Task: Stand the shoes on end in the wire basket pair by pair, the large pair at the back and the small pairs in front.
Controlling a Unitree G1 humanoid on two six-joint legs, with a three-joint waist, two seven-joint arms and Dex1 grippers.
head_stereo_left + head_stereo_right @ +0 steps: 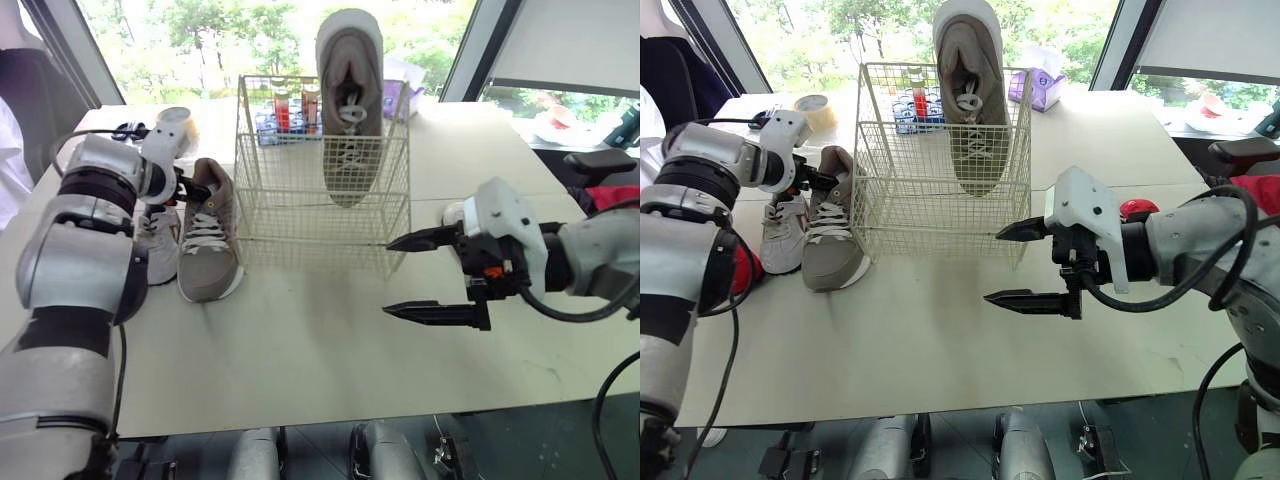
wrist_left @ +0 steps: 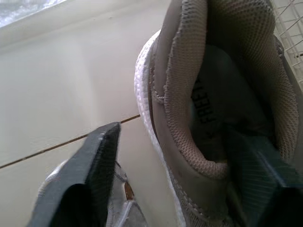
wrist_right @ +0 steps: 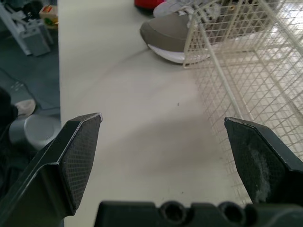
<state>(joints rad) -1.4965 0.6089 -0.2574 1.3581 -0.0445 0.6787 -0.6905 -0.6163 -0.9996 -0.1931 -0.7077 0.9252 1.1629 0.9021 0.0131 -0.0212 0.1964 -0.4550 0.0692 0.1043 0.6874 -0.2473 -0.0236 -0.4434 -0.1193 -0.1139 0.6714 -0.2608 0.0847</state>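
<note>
Bright daylight, strongly backlit.
Windows (image 1: 250, 30) behind blow out; table (image 1: 300, 350) evenly lit, soft shadow falls forward from wire basket (image 1: 290, 200).

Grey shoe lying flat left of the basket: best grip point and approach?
Heel collar, one finger inside the opening, one outside the heel wall, coming from above at the heel end. The grey shoe sits sole-down, opening up, toe toward the robot; the wire basket and a white shoe crowd its flanks. Left gripper straddles that collar, open.
</note>
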